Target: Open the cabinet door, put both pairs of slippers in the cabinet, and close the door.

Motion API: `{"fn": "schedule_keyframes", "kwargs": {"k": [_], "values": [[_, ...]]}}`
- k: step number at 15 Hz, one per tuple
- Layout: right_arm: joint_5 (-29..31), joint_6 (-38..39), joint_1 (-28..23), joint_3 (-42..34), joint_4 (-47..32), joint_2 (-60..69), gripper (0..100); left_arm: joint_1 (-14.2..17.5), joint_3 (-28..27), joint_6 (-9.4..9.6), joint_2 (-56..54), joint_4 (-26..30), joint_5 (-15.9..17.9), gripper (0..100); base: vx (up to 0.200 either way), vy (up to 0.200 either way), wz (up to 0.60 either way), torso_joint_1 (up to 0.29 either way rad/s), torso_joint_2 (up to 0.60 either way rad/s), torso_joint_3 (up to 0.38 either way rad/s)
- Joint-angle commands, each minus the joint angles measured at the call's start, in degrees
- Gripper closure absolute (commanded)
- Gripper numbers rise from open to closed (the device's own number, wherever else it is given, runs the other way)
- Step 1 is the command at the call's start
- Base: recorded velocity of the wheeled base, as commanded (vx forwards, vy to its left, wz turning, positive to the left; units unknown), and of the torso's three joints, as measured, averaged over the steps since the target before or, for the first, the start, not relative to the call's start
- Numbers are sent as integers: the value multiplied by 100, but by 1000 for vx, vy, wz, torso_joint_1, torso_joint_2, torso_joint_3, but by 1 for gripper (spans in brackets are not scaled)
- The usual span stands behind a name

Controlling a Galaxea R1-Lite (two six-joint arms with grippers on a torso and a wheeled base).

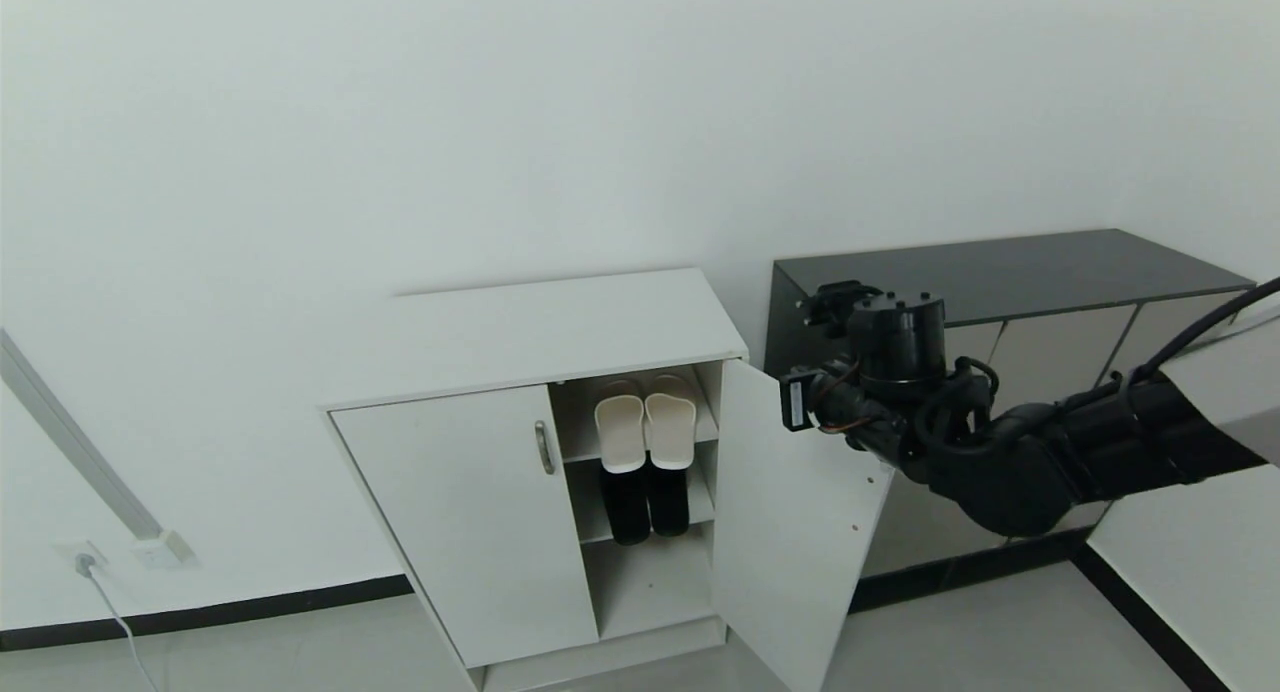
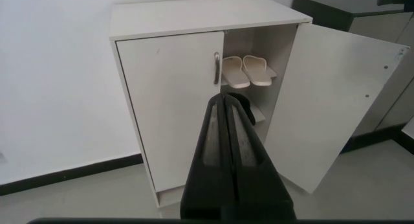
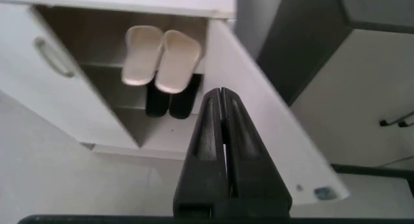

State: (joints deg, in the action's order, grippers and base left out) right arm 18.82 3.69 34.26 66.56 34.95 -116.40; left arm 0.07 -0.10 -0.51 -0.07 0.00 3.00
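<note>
The white cabinet (image 1: pixel 540 332) stands against the wall with its left door (image 1: pixel 470 512) shut and its right door (image 1: pixel 790 532) swung open. A white pair of slippers (image 1: pixel 645 427) lies on the upper shelf, and a black pair (image 1: pixel 645 497) lies on the shelf below it. My right arm (image 1: pixel 900 392) hangs by the top outer edge of the open door. Its gripper (image 3: pixel 222 93) is shut and empty above the door (image 3: pixel 259 107). My left gripper (image 2: pixel 225 98) is shut and empty, in front of the cabinet and pointing at the shelves.
A dark-topped sideboard (image 1: pixel 1000 272) stands right of the cabinet, just behind the open door. A wall socket with a cable (image 1: pixel 85 562) is low on the far left. Bare floor (image 1: pixel 950 642) lies in front.
</note>
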Motion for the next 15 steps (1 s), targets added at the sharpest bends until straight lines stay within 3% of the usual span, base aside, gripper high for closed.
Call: {"fn": "schedule_keyframes", "kwargs": {"k": [1, 8, 15], "values": [[-54, 26, -218, 428, -120, -322, 100, 1, 1, -2, 7, 0, -1, 100, 0, 0, 0, 0, 0, 0], [-160, 79, -683, 507, -120, -788, 100, 1, 1, -2, 7, 0, -1, 100, 0, 0, 0, 0, 0, 0], [-230, 88, -1105, 32, -94, -806, 100, 1, 1, -10, 7, 0, -1, 100, 0, 0, 0, 0, 0, 0]]}}
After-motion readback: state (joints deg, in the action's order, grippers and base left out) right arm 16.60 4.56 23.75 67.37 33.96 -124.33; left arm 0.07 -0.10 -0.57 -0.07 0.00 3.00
